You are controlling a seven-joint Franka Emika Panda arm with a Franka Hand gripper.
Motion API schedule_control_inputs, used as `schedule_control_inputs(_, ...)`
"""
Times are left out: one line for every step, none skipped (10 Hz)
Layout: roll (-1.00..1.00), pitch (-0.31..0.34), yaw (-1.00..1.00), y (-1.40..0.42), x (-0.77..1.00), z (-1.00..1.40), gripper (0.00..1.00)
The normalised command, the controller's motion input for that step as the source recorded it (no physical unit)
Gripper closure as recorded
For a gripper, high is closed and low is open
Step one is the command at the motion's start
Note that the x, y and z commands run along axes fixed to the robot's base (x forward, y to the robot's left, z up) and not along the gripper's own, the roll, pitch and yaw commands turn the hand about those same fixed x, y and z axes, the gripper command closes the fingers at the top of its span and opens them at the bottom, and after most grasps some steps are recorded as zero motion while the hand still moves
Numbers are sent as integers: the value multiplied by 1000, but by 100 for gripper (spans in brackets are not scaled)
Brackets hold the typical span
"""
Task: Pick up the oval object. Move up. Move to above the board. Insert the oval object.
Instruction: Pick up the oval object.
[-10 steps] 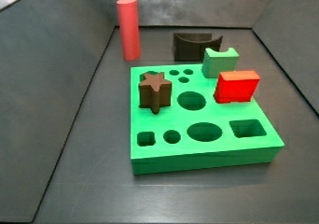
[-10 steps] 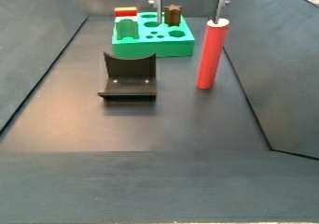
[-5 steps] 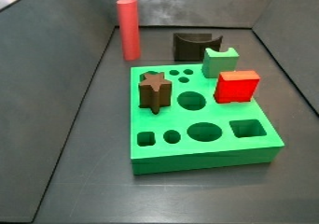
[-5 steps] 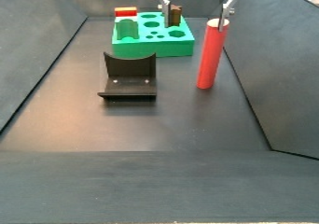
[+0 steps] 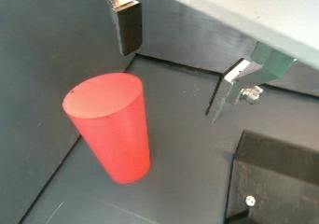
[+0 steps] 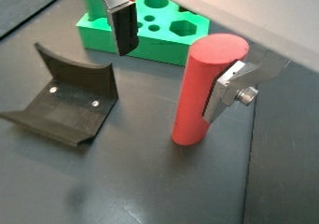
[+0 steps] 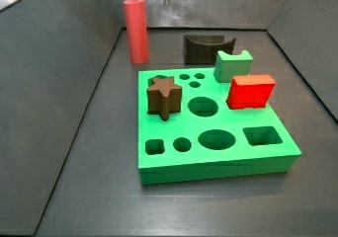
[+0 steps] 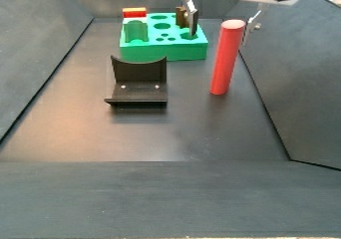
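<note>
The oval object, a tall salmon-red peg [image 8: 225,57], stands upright on the dark floor to the right of the board. It also shows in a side view [image 7: 134,30] and in both wrist views [image 5: 111,127] [image 6: 200,88]. The board [image 8: 163,50] is a thick bright green block with shaped holes [image 7: 211,137] [image 6: 156,36]. My gripper [image 8: 221,16] is open and hangs over the peg's top [image 6: 174,64] [image 5: 178,64]. One finger [image 6: 226,92] is close beside the peg; the other finger [image 6: 125,30] is well apart from it. Nothing is held.
The fixture [image 8: 136,80] stands on the floor left of the peg [image 6: 69,102] [image 7: 205,47]. A bright red cube [image 7: 251,90], a brown star piece [image 7: 162,96] and a small green notched block [image 7: 235,63] sit on the board. Sloped dark walls bound the floor.
My gripper has come down toward the peg's top, still open. The peg and the pieces on the board have not moved.
</note>
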Motion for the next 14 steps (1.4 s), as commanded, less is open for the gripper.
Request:
schedule_control_inputs(-144,-234,-509,-123,-140,-189,0)
schedule_control_inputs(-124,-236,-506,-126,-191,-223,0)
schedule_control_inputs(-64,-207,-517,-131,-246,-243,0)
schedule_control_inputs(-77,-184,-506,-149,-217,-43,0)
schedule_control_inputs(-96,-204,-446,-174,-249,0,0)
schedule_control_inputs(-73,-204,-374,-226,-171,-9,0)
schedule_control_inputs(-41,-177,-363,-243,-117,-86,0)
schedule_control_inputs(-19,-179,-371,-260,-134,-171,0)
schedule_control_inputs(-20,-157,-357,-186,-120,-151,0)
schedule_control_inputs(0,-124,-306,-126,-171,-263,0)
schedule_control_inputs(36,-3,-137,0,-117,-60,0)
schedule_control_inputs(0,0,0,0,0,0,0)
schedule_control_inputs(0,0,0,0,0,0,100)
schedule_control_inputs(0,0,0,0,0,0,100)
